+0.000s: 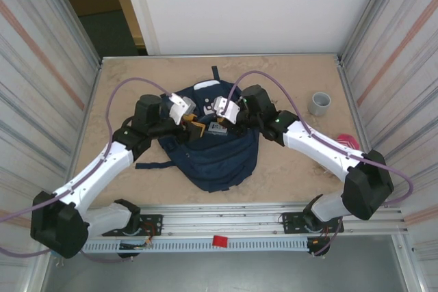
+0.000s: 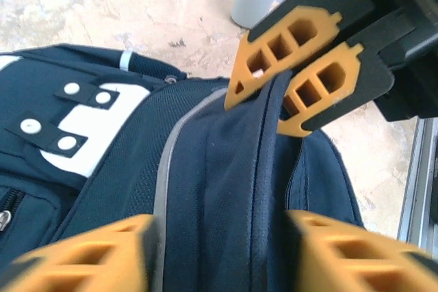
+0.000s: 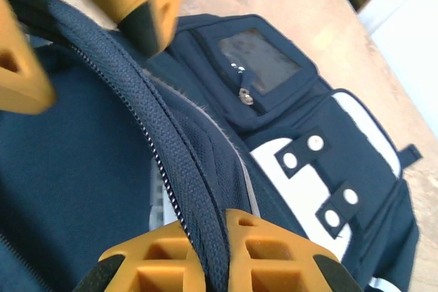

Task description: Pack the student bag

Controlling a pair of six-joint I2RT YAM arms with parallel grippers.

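The right gripper (image 3: 209, 241) has its orange fingers pressed together on the bag's (image 1: 215, 158) raised zip edge (image 3: 174, 148), pinching the fabric between them. The left gripper (image 2: 219, 237) is close by with its fingers apart, one on each side of the same ridge. Its own camera blurs them, so I cannot tell whether either pad brushes the cloth.

The bag lies flat in the middle of the table (image 1: 137, 80), top end away from the arms, with a strap (image 1: 154, 164) trailing off to the left. The table is a pale, mottled sandy surface. Ribbed metal walls (image 1: 41, 66) stand on both sides and a white panel (image 1: 239, 5) at the back. A grey cup (image 1: 319, 103) stands upright near the right wall, well apart from the bag. A red object (image 1: 349, 141) lies beside the right forearm, partly hidden. A slotted rail (image 1: 226, 227) runs along the near edge under the arm bases.

From above, both arms bend inward over the bag, each trailing a purple cable (image 1: 116, 100). The right wrist view adds a front pocket with a clear window (image 3: 260, 59) and white patches (image 3: 308, 176) with press studs (four of them are plain to see). The left wrist view shows the cup beyond the right gripper's clamped fingers.
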